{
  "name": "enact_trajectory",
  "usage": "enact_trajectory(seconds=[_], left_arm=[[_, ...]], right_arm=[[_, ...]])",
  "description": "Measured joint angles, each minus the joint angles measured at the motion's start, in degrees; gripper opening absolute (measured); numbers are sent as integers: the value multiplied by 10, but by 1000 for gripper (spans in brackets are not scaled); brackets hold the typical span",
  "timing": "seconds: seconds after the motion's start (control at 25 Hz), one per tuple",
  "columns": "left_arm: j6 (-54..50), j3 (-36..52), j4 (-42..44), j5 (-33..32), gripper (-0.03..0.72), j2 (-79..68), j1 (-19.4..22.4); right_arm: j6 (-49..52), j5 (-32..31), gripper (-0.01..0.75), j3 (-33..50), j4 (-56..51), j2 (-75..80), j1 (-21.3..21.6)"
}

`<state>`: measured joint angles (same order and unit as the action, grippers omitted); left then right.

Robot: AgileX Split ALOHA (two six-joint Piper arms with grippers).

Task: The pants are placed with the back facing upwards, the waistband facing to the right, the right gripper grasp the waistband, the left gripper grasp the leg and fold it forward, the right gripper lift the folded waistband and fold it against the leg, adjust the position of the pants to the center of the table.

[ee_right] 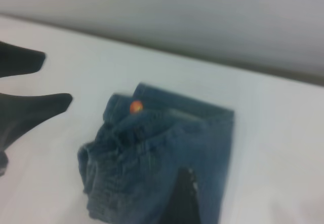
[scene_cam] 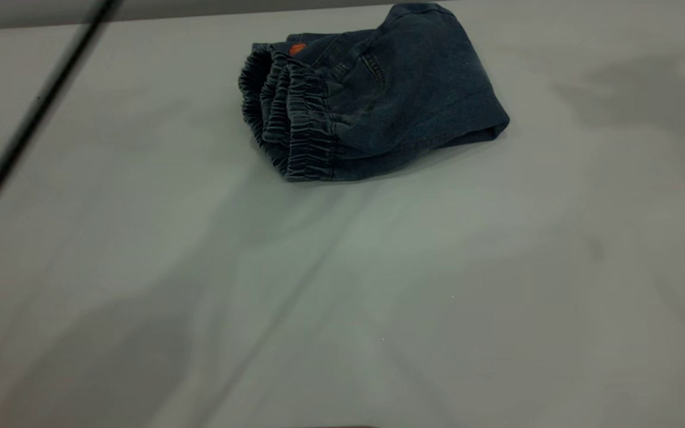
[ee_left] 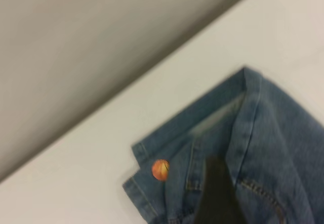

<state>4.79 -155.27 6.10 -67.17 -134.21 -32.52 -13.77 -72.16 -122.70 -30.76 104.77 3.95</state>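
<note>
Folded pants [scene_cam: 378,101] (waistband [scene_cam: 286,122] leftward) on pale table [scene_cam: 342,297].

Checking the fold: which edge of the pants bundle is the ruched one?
The waistband, on the bundle's left in the exterior view: gathered elastic ridges, unlike the smooth folded edge at right.

A robot test bench in a lab, by the look of it: a large plain white table [scene_cam: 378,285] with one garment on it, a bare grey wall [ee_right: 202,16] behind, and black robot claws at the wrist views' edges.
</note>
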Motion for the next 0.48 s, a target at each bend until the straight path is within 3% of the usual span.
enact_trajectory(seconds=[0.24,0.48], left_arm=[[-1,31,2,0,461,75,0],[-5,220,2,0,461,214,0]], right_arm=[[53,-2,580,26,31,-123,0],[59,-4,580,170,35,-292,0]])
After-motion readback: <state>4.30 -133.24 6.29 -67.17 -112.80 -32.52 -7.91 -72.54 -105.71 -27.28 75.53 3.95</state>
